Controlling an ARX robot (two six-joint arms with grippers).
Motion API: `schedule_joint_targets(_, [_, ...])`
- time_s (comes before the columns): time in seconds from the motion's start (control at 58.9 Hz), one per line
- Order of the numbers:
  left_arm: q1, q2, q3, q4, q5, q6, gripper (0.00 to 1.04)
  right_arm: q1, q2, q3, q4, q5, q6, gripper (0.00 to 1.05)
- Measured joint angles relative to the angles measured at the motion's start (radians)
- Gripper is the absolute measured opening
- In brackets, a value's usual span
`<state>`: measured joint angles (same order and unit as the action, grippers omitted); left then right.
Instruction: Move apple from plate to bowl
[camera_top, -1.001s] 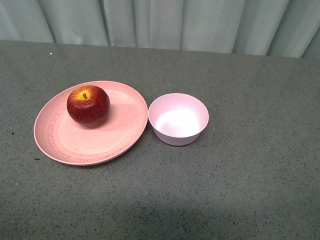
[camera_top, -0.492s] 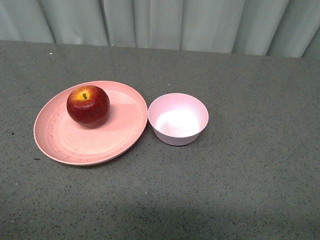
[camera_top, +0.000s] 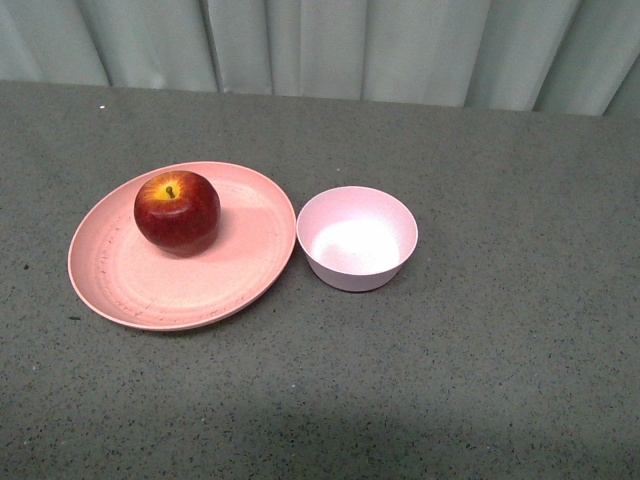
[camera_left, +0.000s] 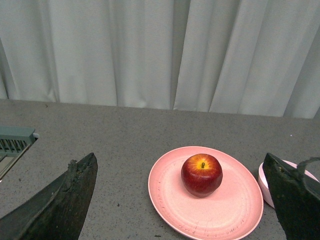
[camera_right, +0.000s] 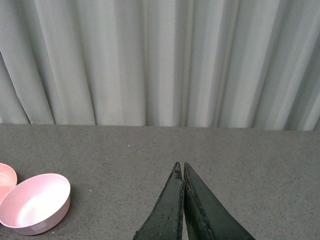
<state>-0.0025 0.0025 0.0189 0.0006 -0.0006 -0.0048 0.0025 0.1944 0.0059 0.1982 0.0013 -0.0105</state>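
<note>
Plainly, nothing of the task is done yet.

In the front view the apple (camera_top: 177, 212) sits stem-up on the upper-left part of the plate (camera_top: 150, 300), left of the frame's centre. The bowl (camera_top: 352, 276) stands just right of the plate, rims close together, and it is empty. Neither arm shows here. By my reckoning the whole move remains: reach, grasp, lift, carry across, set down. The table (camera_top: 480, 380) is a matt, dark grey speckled surface, and a pale pleated curtain (camera_top: 300, 45) runs along the top of the frame behind its far edge.

In the left wrist view the left gripper (camera_left: 179, 159) is spread wide, with one dark finger in the lower left corner and the other in the lower right, and nothing held between them. The apple on its plate lies beyond, lower centre-right, well apart from both fingers. A grey-green slotted object (camera_left: 15, 142) shows at the left edge; I cannot tell what it is.

In the right wrist view the right gripper (camera_right: 180, 167) has its fingers pressed together at bottom centre, holding nothing. The empty bowl sits in the lower left corner, and the curtain fills the upper half.
</note>
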Motion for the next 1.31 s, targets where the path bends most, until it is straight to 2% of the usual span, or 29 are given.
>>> schedule_joint_targets(0.068, [0.0, 0.0, 0.0, 0.0, 0.0, 0.0, 0.98, 0.0, -0.022, 0.0, -0.022, 0.0, 0.0, 0.01])
schedule_joint_targets(0.17, [0.0, 0.0, 0.0, 0.0, 0.0, 0.0, 0.98, 0.0, -0.148, 0.0, -0.183, -0.002, 0.0, 0.01])
schedule_joint_targets(0.339, [0.0, 0.0, 0.0, 0.0, 0.0, 0.0, 0.98, 0.0, -0.189, 0.0, -0.196, -0.002, 0.0, 0.01])
schedule_joint_targets(0.407, [0.0, 0.0, 0.0, 0.0, 0.0, 0.0, 0.98, 0.0, -0.189, 0.0, -0.197, -0.002, 0.0, 0.13])
schedule_joint_targets(0.475, [0.0, 0.0, 0.0, 0.0, 0.0, 0.0, 0.98, 0.0, -0.19, 0.0, -0.197, -0.003, 0.0, 0.29])
schedule_joint_targets(0.713, [0.0, 0.0, 0.0, 0.0, 0.0, 0.0, 0.98, 0.0, -0.19, 0.0, -0.197, -0.002, 0.0, 0.68])
schedule_joint_targets(0.797, [0.0, 0.0, 0.0, 0.0, 0.0, 0.0, 0.98, 0.0, -0.19, 0.0, -0.197, -0.002, 0.0, 0.9])
schedule_joint_targets(0.814, [-0.001, 0.001, 0.001, -0.001, -0.009, 0.0, 0.98, 0.0, -0.19, 0.0, -0.197, -0.002, 0.0, 0.93])
schedule_joint_targets(0.831, [-0.025, 0.022, 0.011, -0.036, -0.092, -0.025, 0.98, 0.0, -0.19, 0.0, -0.197, -0.003, 0.001, 0.97])
schedule_joint_targets(0.882, [-0.069, 0.168, 0.036, -0.038, -0.3, -0.08, 0.98, 0.0, -0.19, 0.0, -0.197, -0.001, 0.001, 0.95])
schedule_joint_targets(0.916, [-0.061, 0.275, 0.036, 0.034, -0.341, -0.092, 0.98, 0.0, -0.191, 0.0, -0.197, -0.001, 0.001, 0.95])
schedule_joint_targets(0.95, [-0.05, 0.359, 0.038, 0.105, -0.339, -0.101, 0.98, -0.001, -0.191, 0.0, -0.197, -0.003, 0.001, 0.95])
schedule_joint_targets(1.018, [-0.017, 0.646, 0.079, 0.354, -0.294, -0.109, 0.98, -0.001, -0.191, 0.0, -0.197, -0.004, 0.0, 0.95])
schedule_joint_targets(1.137, [-0.009, 0.998, 0.199, 0.595, -0.229, -0.111, 0.98, -0.001, -0.191, 0.0, -0.197, -0.003, 0.001, 0.95])
schedule_joint_targets(1.188, [-0.012, 1.196, 0.294, 0.648, -0.199, -0.117, 0.98, -0.001, -0.191, 0.0, -0.197, -0.003, 0.001, 0.95])
schedule_joint_targets(1.306, [-0.04, 1.523, 0.489, 0.63, -0.134, -0.13, 0.98, -0.001, -0.191, 0.0, -0.197, -0.003, 0.001, 0.95])
